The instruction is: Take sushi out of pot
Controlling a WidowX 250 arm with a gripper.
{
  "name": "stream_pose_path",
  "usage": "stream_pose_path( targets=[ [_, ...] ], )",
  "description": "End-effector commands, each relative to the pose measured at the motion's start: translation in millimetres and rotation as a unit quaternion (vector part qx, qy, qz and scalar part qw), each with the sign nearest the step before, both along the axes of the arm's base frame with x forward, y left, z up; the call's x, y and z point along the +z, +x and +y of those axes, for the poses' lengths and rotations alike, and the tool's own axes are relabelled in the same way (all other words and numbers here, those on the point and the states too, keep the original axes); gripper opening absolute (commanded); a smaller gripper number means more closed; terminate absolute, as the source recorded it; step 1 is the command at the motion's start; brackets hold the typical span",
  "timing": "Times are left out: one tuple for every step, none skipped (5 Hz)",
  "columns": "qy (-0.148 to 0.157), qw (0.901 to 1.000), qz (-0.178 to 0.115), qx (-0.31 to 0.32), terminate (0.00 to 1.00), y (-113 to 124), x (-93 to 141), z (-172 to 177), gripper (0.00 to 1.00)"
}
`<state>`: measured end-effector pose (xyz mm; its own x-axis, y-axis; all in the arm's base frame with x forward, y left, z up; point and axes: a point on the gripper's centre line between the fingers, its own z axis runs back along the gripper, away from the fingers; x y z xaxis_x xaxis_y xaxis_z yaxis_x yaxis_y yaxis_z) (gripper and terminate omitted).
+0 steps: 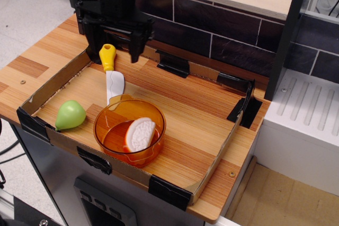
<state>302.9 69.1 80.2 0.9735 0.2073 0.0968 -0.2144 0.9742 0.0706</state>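
The sushi (140,134), a half-round white ridged piece with an orange-red rim, leans inside the translucent orange pot (108,136) at the tray's front. My black gripper (115,48) hangs open and empty at the far left of the tray, well behind the pot. Its fingers (135,50) straddle the yellow handle of a toy knife.
A toy knife (110,75) with a yellow handle and white blade lies between the gripper and the pot. A green pear-shaped toy (70,115) sits left of the pot. A low cardboard wall (222,144) rings the wooden tray. A dark tiled wall stands behind.
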Motion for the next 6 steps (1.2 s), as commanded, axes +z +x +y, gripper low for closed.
stream_pose_path(
  targets=[
    [-0.026, 0.9979, -0.050, -0.031, 0.00, -18.1, 48.6, -37.3, 1.00],
    [-0.015, 0.9984, -0.037, -0.040, 0.00, -44.4, 40.0, -55.2, 1.00],
    [-0.013, 0.9986, -0.036, -0.038, 0.00, -62.6, 26.9, -57.3, 1.00],
    [-0.025, 0.9990, -0.014, -0.033, 0.00, -67.7, 11.5, -56.1, 1.00],
    [-0.031, 0.9990, -0.010, -0.030, 0.00, -67.8, -1.7, -53.2, 1.00],
    [-0.042, 0.9984, -0.003, -0.038, 0.00, -71.5, -16.0, -52.4, 1.00]
  ],
)
